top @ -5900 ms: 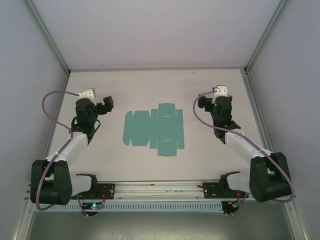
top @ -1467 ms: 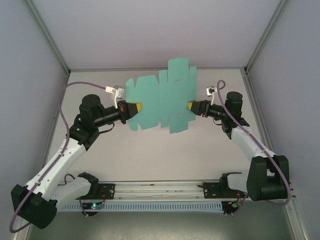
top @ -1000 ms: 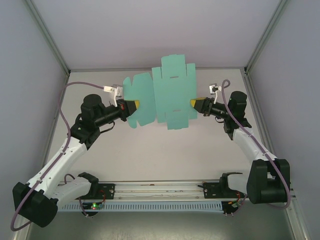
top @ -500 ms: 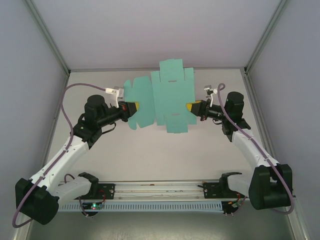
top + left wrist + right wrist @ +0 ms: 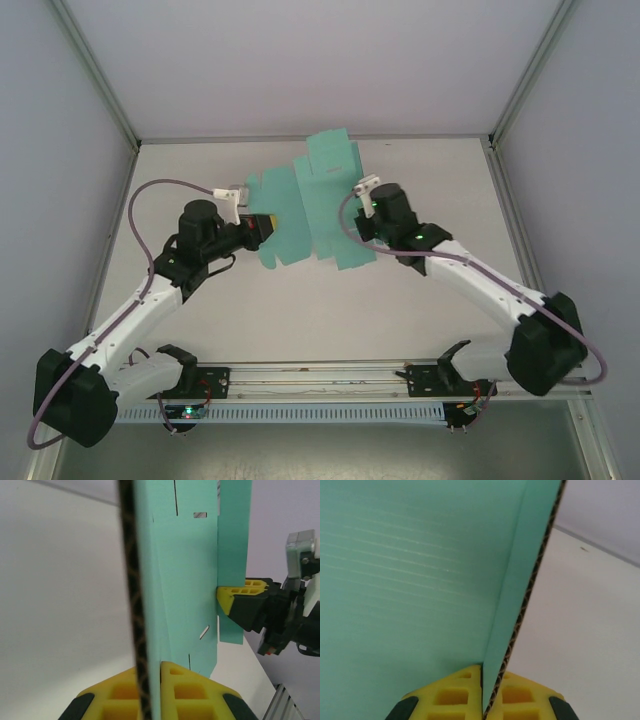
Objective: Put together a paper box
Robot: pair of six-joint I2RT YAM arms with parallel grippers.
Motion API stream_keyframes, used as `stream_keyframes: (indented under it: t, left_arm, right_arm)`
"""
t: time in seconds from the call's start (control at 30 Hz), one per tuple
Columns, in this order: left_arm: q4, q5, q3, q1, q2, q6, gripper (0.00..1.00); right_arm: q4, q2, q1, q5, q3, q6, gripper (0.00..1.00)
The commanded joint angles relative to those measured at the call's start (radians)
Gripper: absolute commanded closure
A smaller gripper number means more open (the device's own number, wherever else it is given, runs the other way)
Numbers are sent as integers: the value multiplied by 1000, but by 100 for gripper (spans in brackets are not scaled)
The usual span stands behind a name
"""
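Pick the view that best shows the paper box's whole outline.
Top external: the paper box shows most of its die-cut outline, pinched between the left gripper and right gripper. Left wrist sees it nearly edge-on, with slots; right wrist sees one teal face and a corrugated edge close up.

Top cam: high, behind arm bases, looks down across whole counter (image 5: pixel 300 320) to far edge. Wrist cams sit right behind left hand (image 5: pixel 150 692) and right hand (image 5: pixel 482 690), v. close, edge-on to paper box (image 5: pixel 320 195) — shared w/ top view; left cam also sees right hand.
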State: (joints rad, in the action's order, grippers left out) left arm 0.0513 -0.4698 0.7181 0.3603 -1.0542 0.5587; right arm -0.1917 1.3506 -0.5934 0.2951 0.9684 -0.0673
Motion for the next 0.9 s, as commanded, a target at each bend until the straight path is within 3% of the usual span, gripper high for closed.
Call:
stream_keyframes:
  t: [0.0, 0.07, 0.23, 0.27, 0.37, 0.53, 0.63, 0.87]
  left_arm:
    - [-51, 56, -48, 4, -29, 13, 95]
    - [-68, 103, -72, 3, -54, 39, 82]
    - [-167, 188, -100, 2, -143, 85, 81]
    - [-180, 190, -108, 2, -165, 96, 75]
    - [-207, 204, -131, 2, -217, 127, 72]
    - [-279, 226, -108, 2, -218, 111, 37]
    - [-288, 210, -66, 2, -175, 87, 1]
    - [-363, 220, 205, -15, -210, 53, 0]
  right_arm:
    - [0, 70, -12, 400, 36, -202, 100]
    - [46, 93, -20, 333, 24, -295, 100]
    - [158, 128, -23, 157, -45, -539, 100]
    - [175, 142, -25, 145, -51, -570, 100]
    - [185, 181, -26, 95, -46, -629, 100]
    - [296, 239, -39, 43, -82, -808, 100]
    - [486, 276, -56, 62, -141, -958, 100]
    - [975, 350, -107, 37, -275, -1245, 100]
